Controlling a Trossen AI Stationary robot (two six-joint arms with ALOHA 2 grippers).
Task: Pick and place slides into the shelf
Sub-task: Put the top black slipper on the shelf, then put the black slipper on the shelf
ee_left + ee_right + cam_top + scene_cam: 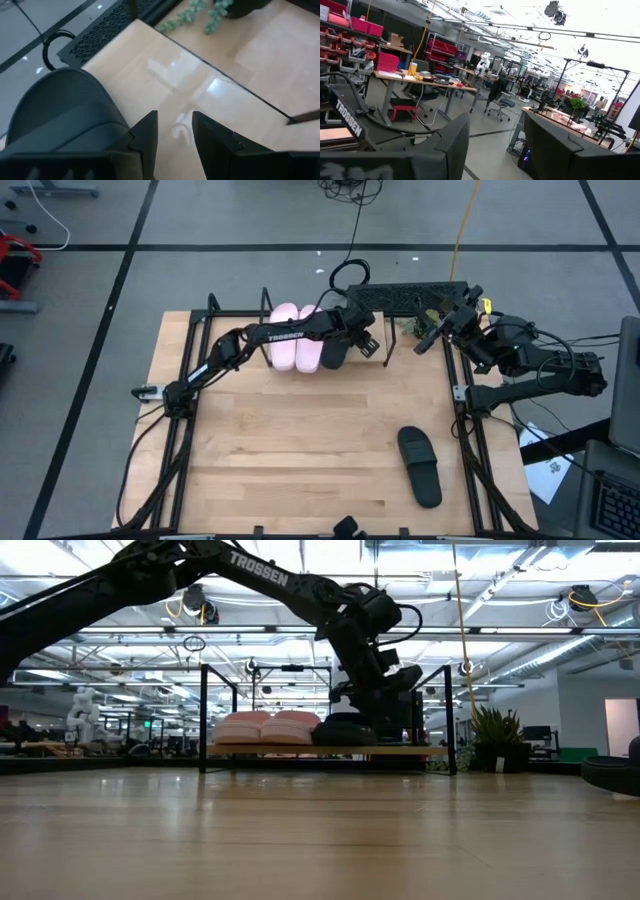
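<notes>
The pale pink pair lies side by side on the shelf at the table's far edge. One black slide rests sole-down on the shelf board right of the pink pair. My left gripper hovers open just right of that black slide, with bare board showing between its fingers. The second black slide lies on the table, near right. My right gripper is raised at the far right, open and empty.
The shelf's black rod frame stands up around the board. A small green plant and a dark perforated panel sit behind the shelf's right end. The shelf board right of the black slide is bare.
</notes>
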